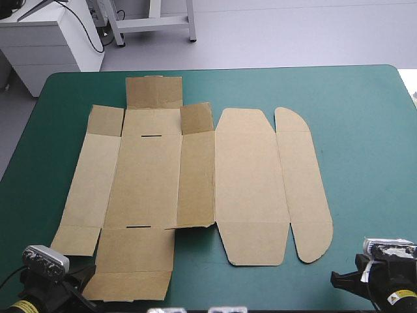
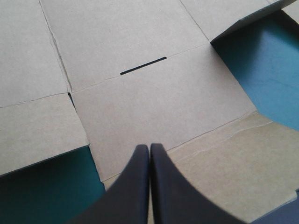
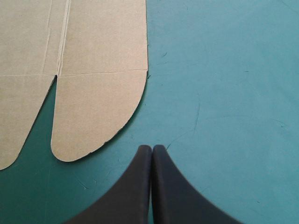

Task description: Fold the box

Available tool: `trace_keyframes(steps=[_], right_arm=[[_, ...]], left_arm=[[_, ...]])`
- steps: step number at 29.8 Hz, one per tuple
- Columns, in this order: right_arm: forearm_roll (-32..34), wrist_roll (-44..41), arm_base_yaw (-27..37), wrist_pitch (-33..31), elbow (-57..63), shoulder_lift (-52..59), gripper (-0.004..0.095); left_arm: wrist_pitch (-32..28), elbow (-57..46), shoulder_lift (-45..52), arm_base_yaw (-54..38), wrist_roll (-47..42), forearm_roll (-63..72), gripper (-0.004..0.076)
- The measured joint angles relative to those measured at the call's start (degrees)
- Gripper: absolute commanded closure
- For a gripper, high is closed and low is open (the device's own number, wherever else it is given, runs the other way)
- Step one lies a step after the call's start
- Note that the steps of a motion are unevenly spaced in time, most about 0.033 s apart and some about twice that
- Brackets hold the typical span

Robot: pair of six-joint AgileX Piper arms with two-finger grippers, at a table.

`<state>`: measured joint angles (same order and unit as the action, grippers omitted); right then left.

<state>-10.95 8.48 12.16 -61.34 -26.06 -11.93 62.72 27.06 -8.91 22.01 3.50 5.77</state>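
Nearest, the left hand [image 2: 149, 145], closed to a point, hangs over the near end of the flat brown cardboard box [image 1: 195, 182]. The right hand [image 3: 152, 146], also closed, is off the board, near its rounded tab [image 3: 93, 116]. The matte, creased sheet lies unfolded across the teal-green counter [image 1: 365, 130], its panels running away from us.

Left fingers [image 2: 131, 193] and right fingers [image 3: 133, 193] together

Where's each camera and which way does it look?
High view: above and behind, looking down at the flat brown cardboard box on the teal-green table; left arm and right arm show.
Left wrist: over its shut black left tool, facing the box's slot.
Right wrist: over its shut right tool, facing the rounded flap.
Shared with high view: slot, flap.
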Motion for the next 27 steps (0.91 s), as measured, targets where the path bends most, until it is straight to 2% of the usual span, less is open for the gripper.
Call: trace_keyframes(steps=[17, 27], right_arm=[[0.0, 0.0, 0.0, 0.0, 0.07, 0.0, 0.0928], [0.0, 0.0, 0.0, 0.0, 0.07, 0.0, 0.0928]], left_arm=[[0.22, 0.46, -0.49, 0.0, 0.0, -0.11, 0.0732], [0.72, 11.89, -13.21, 0.0, 0.22, -0.17, 0.0732]])
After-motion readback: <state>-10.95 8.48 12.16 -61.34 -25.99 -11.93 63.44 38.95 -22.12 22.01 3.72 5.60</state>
